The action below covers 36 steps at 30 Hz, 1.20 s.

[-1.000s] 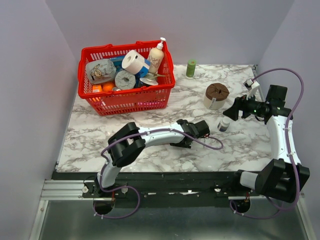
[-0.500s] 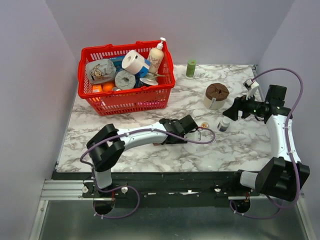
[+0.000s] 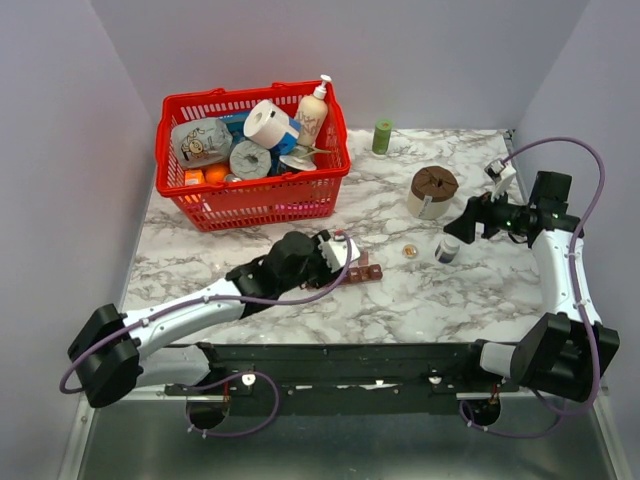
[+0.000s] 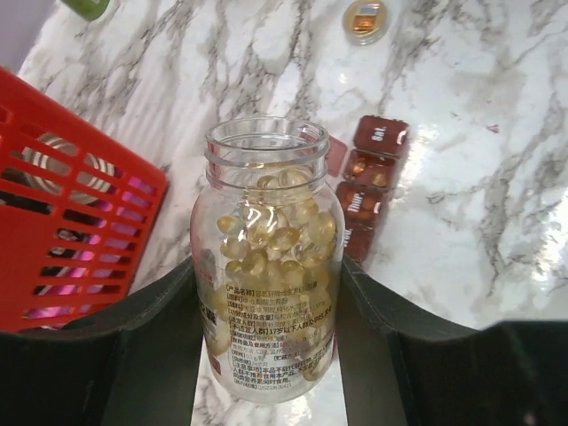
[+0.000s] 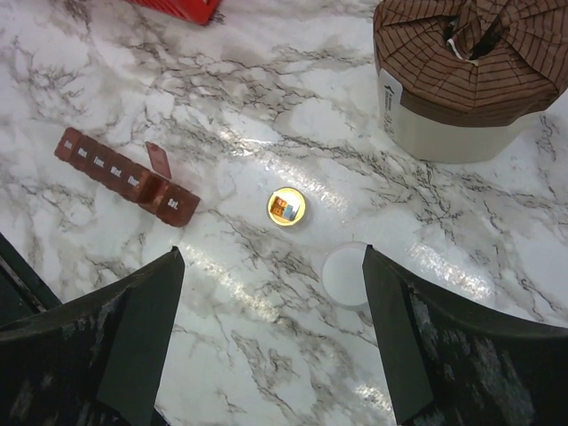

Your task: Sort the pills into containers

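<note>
From above, the left arm lies low across the counter point(image 3: 470, 290); the left tool point(image 3: 333, 252) is closed on a clear bottle point(image 3: 340, 238), just left of the containers point(image 3: 363, 271), one maroon strip of joined boxes lying flat; a small round lid point(image 3: 408, 250) sits to their right, then a white-capped bottle point(image 3: 447, 248); the right tool point(image 3: 463, 226) hangs near that bottle, beside a brown-topped jar point(image 3: 432, 190); a red basket point(image 3: 250, 205) stands at the back left.

At the left wrist, the left tool point(image 4: 266, 297) grips the uncapped bottle point(image 4: 266, 355) on both sides; the pills point(image 4: 271, 235) are heaped inside it; the containers point(image 4: 371, 182) lie just behind it to the right, the lid point(image 4: 365, 19) farther off.

At the right wrist, the right tool point(image 5: 271, 257) stands wide, holding nothing; the white cap point(image 5: 346, 275) shows between its fingers point(image 5: 133, 337), clear of both; the containers point(image 5: 124, 176) lie to the left with one flap raised; the lid point(image 5: 287, 207) rests between them and the jar point(image 5: 466, 80).
</note>
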Tool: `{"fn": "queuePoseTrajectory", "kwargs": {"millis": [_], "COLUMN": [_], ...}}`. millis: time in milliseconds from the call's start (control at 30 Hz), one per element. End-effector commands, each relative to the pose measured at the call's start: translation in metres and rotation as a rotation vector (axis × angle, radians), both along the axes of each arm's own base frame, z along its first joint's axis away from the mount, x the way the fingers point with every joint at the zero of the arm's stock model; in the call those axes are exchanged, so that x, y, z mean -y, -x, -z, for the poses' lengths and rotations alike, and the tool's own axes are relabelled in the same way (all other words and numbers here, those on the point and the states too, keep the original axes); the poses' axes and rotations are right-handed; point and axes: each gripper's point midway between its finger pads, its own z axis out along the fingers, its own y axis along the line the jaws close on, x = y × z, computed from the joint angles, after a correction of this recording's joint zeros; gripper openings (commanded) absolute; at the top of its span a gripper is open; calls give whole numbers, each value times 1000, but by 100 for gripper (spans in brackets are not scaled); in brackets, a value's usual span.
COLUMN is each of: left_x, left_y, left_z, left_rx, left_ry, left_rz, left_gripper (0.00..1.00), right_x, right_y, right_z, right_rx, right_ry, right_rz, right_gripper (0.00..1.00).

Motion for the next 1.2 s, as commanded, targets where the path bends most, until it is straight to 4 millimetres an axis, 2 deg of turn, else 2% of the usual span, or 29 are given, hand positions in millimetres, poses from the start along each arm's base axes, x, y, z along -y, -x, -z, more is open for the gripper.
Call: {"fn": "queuePoseTrajectory", "kwargs": {"millis": [0,33,67,133,167,200,267,300,333,367,400,467,500,567,600,700,733,767,800,867,900,967,1000,1033,1067,1100,1167], "left_x": [13,11,9,10,8,8,9,7,9,8,5,6,3,3,-1,-5,-8,-9,-9,-9,-6,-6,-1,-5,-5,-5,-11], "left_y": [19,22,23,32,34,39,51,55,64,68,71,83,90,99,106,115,118,117,117,115,109,108,100,99,96,93,90], "left_z": [-40,-53,-55,-87,-90,-107,-116,-134,-138,-137,-152,-158,-172,-177,-190,-193,-197,-191,-187,-175,-162,-151,-127,-126,-117,-102,-96], "left_rx": [80,105,106,163,170,190,193,220,227,218,260,227,269,246,280,248,267,251,240,219,197,192,126,168,166,123,144], "left_ry": [292,334,364,477,506,583,643,720,750,777,834,893,942,980,1025,1080,1104,1102,1096,1069,1021,958,881,846,807,759,741], "left_rz": [111,122,120,174,183,205,270,298,348,361,382,439,473,526,559,615,632,629,633,620,596,581,541,527,514,486,447], "left_gripper": [0,0,0,0,0,0,0,0,0,0,0,0,0,0,0,0,0,0,0,0,0,0,0,0,0,0,0], "right_x": [-4,-5,-6,-9,-12,-17,-25,-32,-34,-39,-43,-49,-53,-58,-62,-77,-80,-91,-90,-91,-87,-88,-81,-79,-89,-82,-87], "right_y": [5,5,6,8,12,15,23,28,30,36,40,45,50,57,62,70,65,79,76,71,67,59,54,50,45,38,23], "right_z": [1,2,1,0,0,-4,-6,-12,-13,-13,-15,-21,-18,-26,-25,-23,-33,-23,-12,-11,1,13,26,35,44,55,66], "right_rx": [11,11,17,33,33,47,72,103,141,151,182,288,318,477,503,491,562,479,423,427,406,441,400,356,377,353,361], "right_ry": [-29,-31,-32,-39,-47,-73,-90,-113,-97,-98,-88,-27,-29,24,5,11,89,74,90,115,140,222,301,331,380,464,530], "right_rz": [-32,-37,-42,-71,-91,-121,-182,-223,-257,-287,-319,-382,-409,-481,-501,-587,-654,-723,-747,-790,-811,-879,-893,-884,-924,-919,-905], "right_gripper": [91,91,91,91,91,91,91,92,92,99,100,100,100,100,100,99,98,98,98,98,97,96,95,95,95,95,95]}}
